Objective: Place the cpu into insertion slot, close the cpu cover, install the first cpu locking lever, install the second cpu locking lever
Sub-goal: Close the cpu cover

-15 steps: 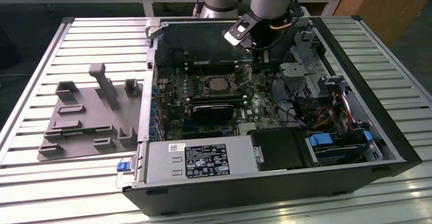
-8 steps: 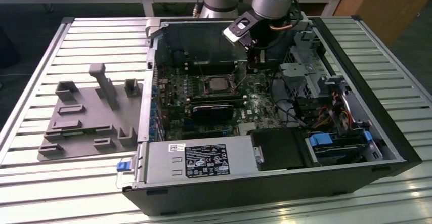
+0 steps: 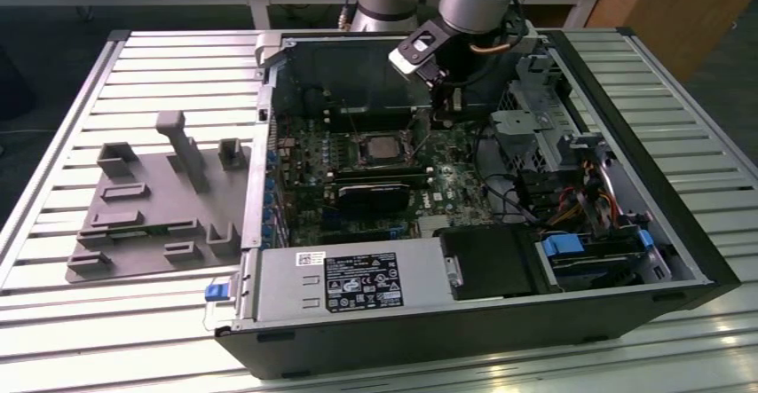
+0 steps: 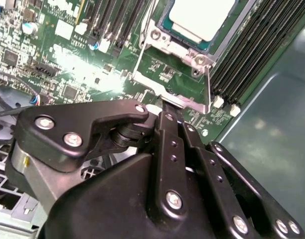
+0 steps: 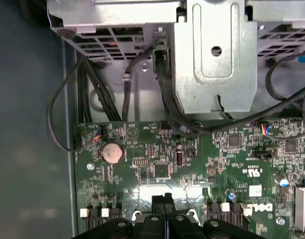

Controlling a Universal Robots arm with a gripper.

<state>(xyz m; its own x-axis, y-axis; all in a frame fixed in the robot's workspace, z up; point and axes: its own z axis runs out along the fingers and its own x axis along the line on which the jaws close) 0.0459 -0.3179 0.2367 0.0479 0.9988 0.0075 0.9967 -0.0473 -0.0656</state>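
The cpu (image 3: 378,149) (image 4: 200,17), a silver-grey square, lies in the insertion slot (image 3: 355,150) on the green motherboard. The cpu cover (image 4: 180,47), a silver frame plate, stands open beside the chip. A thin wire locking lever (image 4: 208,87) runs beside the socket's corner. My gripper (image 3: 445,100) (image 4: 166,105) (image 5: 165,199) hangs inside the case on the exterior view's right of the socket. Its black fingers are pressed together, with the tips at a silver metal tab at the socket's edge. I cannot tell whether anything is pinched between them.
A black heatsink block (image 3: 369,200) sits near the socket, with memory slots (image 4: 252,55) beside it. The drive cage (image 5: 215,59) and black cables (image 5: 142,64) crowd one side. A grey fixture plate (image 3: 154,202) lies on the exterior view's left, and the power supply (image 3: 343,282) is in front.
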